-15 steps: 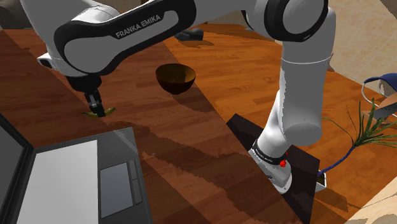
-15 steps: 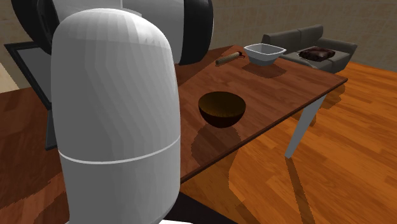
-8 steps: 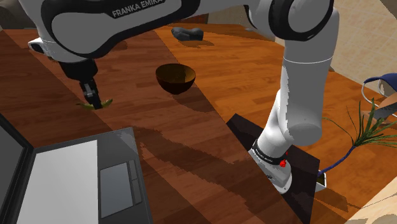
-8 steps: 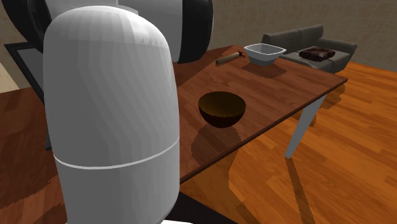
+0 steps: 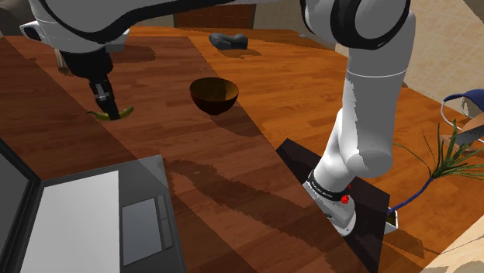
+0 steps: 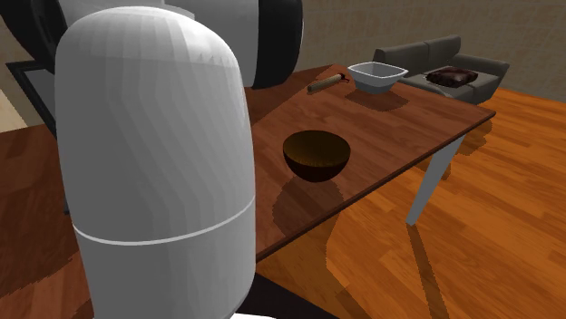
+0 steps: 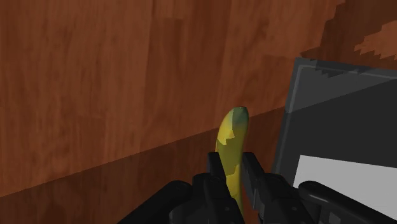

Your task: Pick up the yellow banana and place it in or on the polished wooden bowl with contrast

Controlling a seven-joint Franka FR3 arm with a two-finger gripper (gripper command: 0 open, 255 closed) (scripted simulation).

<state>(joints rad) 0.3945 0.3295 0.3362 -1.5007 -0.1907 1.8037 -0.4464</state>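
The arm has risen, hand (image 7: 232, 170) clamped on the yellow-green banana (image 7: 230, 135) just above the table (image 5: 46, 132): the carrying step, which next calls for swinging over to the dark wooden bowl (image 5: 214, 95).

yellow-green banana (image 7: 230, 146), perhaps aloft; dark upright bowl (image 5: 214, 95)

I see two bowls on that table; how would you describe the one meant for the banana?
Find the long wooden table. Around its middle, nearer the arm than the white bowl at its far end, stands the dark bowl. It is round, deep and brown; its neighbour is white and square.
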